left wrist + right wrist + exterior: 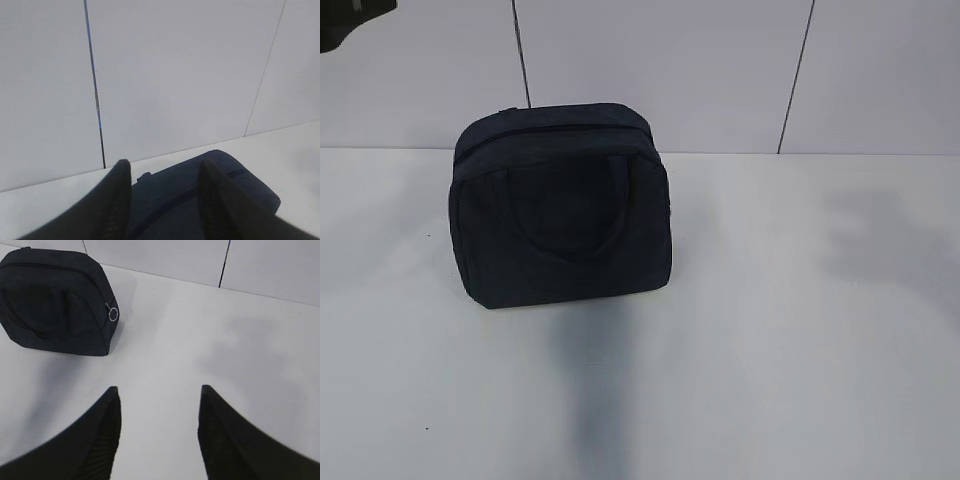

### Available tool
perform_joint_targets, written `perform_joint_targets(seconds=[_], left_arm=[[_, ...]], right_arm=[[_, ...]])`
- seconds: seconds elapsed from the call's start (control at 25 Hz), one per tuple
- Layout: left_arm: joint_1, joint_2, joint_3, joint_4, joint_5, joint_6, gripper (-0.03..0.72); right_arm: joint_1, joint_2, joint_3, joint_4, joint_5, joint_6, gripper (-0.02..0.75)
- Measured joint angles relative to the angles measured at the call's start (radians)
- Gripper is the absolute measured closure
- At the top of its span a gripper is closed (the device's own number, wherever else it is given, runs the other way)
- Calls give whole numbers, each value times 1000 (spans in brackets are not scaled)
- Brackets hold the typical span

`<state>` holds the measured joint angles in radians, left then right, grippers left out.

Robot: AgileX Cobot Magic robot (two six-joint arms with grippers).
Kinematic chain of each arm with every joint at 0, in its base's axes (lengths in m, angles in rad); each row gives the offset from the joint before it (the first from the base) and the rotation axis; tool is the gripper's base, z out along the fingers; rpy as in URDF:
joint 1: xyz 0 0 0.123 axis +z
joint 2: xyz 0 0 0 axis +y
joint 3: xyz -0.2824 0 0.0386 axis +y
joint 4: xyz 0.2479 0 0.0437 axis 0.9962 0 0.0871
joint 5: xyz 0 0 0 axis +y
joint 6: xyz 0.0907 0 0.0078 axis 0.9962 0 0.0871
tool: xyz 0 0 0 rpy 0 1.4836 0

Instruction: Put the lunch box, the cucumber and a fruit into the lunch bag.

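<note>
The dark navy lunch bag [560,215] stands upright on the white table, left of centre, with its handles drooping down the front and its top zipper looking shut. A silver ring pull [113,314] hangs at the bag's end in the right wrist view. My left gripper [165,164] is held high and away from the lunch bag [200,195], open, with nothing between its fingers. My right gripper [159,388] is open above bare table, to the right of the lunch bag [55,300] and apart from it. The lunch box, the cucumber and the fruit are out of view.
The white table [800,330] runs to a pale panelled wall [670,70] with dark seams close behind the bag. A dark shape [355,18] sits in the top left corner of the exterior view. Neither gripper shows in that view.
</note>
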<state>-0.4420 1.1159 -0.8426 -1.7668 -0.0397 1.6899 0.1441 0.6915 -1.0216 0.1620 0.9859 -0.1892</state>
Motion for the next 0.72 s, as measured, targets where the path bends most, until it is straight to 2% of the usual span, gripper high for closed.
perform_joint_targets(seconds=[0.28,0.72], left_arm=[[0,0,0,-2,-21,0,379],[0,0,0,-4,-32,0,379]], right_arm=[[0,-217,134,1,130,38,335],[0,-432,269,-48,276,107,335]])
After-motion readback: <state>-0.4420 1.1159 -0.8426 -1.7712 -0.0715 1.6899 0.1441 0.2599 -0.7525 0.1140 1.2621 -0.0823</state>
